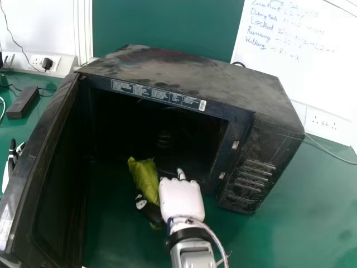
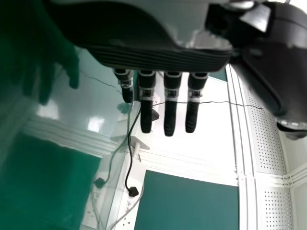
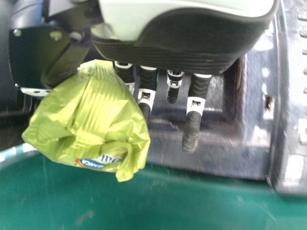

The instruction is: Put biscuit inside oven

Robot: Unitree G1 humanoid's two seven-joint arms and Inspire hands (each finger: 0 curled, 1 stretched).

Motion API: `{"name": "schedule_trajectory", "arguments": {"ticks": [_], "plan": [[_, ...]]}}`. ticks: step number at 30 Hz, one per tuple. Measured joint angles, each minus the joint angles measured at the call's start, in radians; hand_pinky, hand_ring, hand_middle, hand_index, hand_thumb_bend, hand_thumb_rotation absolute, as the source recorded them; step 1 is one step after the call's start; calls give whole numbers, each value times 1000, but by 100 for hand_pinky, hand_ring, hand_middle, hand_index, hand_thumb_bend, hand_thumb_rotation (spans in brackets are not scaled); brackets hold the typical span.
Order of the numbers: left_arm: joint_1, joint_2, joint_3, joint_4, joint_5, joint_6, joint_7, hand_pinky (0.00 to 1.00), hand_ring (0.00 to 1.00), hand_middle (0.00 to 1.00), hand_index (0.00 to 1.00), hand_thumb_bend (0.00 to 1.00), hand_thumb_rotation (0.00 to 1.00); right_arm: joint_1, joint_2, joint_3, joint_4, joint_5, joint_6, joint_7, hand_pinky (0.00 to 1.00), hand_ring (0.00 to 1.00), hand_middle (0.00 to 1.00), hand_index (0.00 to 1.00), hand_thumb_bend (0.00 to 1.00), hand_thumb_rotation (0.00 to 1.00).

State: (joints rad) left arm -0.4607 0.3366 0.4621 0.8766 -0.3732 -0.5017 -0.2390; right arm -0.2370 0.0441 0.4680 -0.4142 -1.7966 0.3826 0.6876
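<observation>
One biscuit packet [image 1: 145, 180] is just left of the right hand [image 1: 182, 199] in the head view, its long axis slanting toward the mouth of the oven [image 1: 184, 72]; the left hand [image 1: 12, 149] is farther off, beyond the door [image 1: 61, 184]. In the left wrist view, that hand's fingers [image 2: 170, 115] are straight. In the right wrist view, thumb and fingers pinch the packet; moving forward should bring it inside.

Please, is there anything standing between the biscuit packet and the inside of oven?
Nothing visible does: the packet, in the right hand, is before the opening of the oven, and the door stands open to the left.
</observation>
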Motion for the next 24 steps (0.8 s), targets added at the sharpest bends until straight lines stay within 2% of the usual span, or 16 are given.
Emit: {"name": "schedule_trajectory", "arguments": {"ticks": [3,11,15,18,21,24], "plan": [[0,0,0,0,0,-2,0,76,77,79,80,52,35,-28,2,-17,11,16,-9,-5,35,40,41,52,53,0],[0,2,0,2,1,-7,0,76,77,79,80,54,35,-84,-3,-61,50,80,-22,-40,33,38,41,50,53,0],[0,2,0,2,0,-9,0,76,77,79,80,55,35,-123,-11,-79,87,117,-24,-72,38,42,43,50,53,0],[1,2,0,1,0,-10,0,75,76,78,79,56,35,-150,-19,-90,107,138,-25,-96,37,42,42,51,53,0],[0,2,0,1,0,-9,0,75,76,78,78,57,35,-172,-34,-93,125,153,-25,-102,41,44,44,50,53,0],[0,3,0,3,0,-9,0,75,76,78,79,57,35,-190,-43,-97,142,169,-24,-102,41,44,43,51,53,0]]}}
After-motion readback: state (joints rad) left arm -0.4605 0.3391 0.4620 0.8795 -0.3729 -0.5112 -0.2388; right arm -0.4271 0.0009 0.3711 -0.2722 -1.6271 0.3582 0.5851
